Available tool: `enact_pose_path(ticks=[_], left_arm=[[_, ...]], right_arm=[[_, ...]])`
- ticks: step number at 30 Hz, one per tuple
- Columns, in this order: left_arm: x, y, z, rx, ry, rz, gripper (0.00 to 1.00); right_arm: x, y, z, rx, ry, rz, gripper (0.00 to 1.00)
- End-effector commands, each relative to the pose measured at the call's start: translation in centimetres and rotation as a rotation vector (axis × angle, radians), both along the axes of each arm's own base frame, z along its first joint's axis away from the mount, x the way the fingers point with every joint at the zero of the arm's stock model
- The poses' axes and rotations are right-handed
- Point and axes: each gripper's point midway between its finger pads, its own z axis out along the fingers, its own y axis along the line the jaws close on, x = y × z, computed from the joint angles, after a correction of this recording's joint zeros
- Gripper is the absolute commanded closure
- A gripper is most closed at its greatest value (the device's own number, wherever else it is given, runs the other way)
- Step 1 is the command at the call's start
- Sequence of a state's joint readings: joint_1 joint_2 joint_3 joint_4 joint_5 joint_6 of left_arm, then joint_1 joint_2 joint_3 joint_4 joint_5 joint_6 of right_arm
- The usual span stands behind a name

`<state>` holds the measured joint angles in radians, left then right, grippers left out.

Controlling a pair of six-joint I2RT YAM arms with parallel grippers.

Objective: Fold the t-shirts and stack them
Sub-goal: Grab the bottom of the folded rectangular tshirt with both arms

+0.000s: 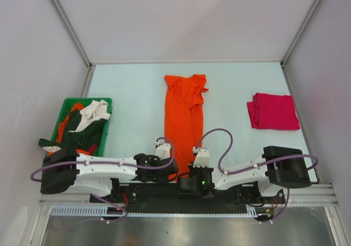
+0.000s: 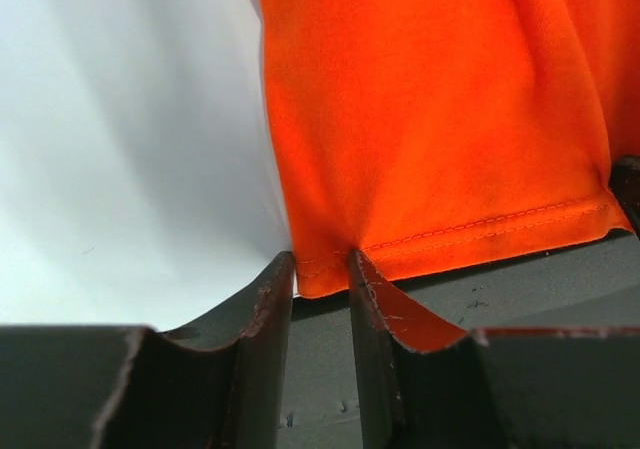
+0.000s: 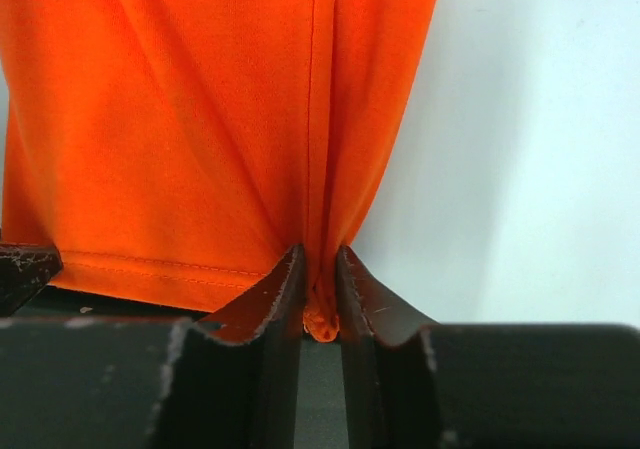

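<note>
Top view: the orange t-shirt (image 1: 185,120) lies lengthwise mid-table, with the magenta-red t-shirt (image 1: 272,111) folded at far right. The green bin (image 1: 74,100) on the left holds the other t-shirts (image 1: 92,115), heaped.

Left wrist: the left gripper (image 2: 322,269) pinches only the near-left hem corner. That thin bite could slip when lifted.

Right wrist: the right gripper (image 3: 320,269) is clamped tight on the bunched near-right hem.

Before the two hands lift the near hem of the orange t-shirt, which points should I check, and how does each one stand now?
1. The right hand is shut on a hem corner of the orange t-shirt: ok.
2. The left hand straddles the other corner: ok.
3. The left hand's grip is firm: cannot tell.
4. The shirt lies smooth: not ok, its far end is crumpled.
5. The folded magenta t-shirt and the green bin lie apart from it: ok.
</note>
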<state>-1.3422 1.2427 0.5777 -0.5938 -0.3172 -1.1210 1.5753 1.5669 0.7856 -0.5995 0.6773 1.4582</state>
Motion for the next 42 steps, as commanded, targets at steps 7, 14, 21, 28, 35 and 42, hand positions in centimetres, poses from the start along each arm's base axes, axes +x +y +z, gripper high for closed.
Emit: enact_pose_path(ticks=[7, 14, 21, 28, 35, 42], left_arm=[[-1.5, 1.6, -1.1, 0.048, 0.054, -0.016, 0.70], [-1.2, 1.3, -0.5, 0.040, 0.036, -0.021, 1.00], [-0.3, 0.8, 1.6, -0.023, -0.031, -0.014, 1.00], [0.8, 0.6, 4.0, -0.058, -0.091, 0.014, 1.00], [1.9, 0.1, 6.2, -0.084, -0.146, 0.039, 1.00], [3.8, -0.4, 8.9, -0.100, -0.219, 0.069, 1.00]], right_arm=[[-4.0, -5.4, -4.3, -0.225, 0.201, -0.004, 0.87], [-3.9, -4.7, -3.1, -0.239, 0.144, 0.019, 1.00], [-3.2, -3.8, -0.3, -0.261, 0.053, 0.036, 1.00], [-1.7, -2.9, 2.8, -0.228, -0.014, 0.030, 1.00], [0.3, -2.7, 5.0, -0.201, -0.055, 0.004, 1.00], [3.9, -2.1, 8.5, -0.155, -0.114, -0.029, 1.00]])
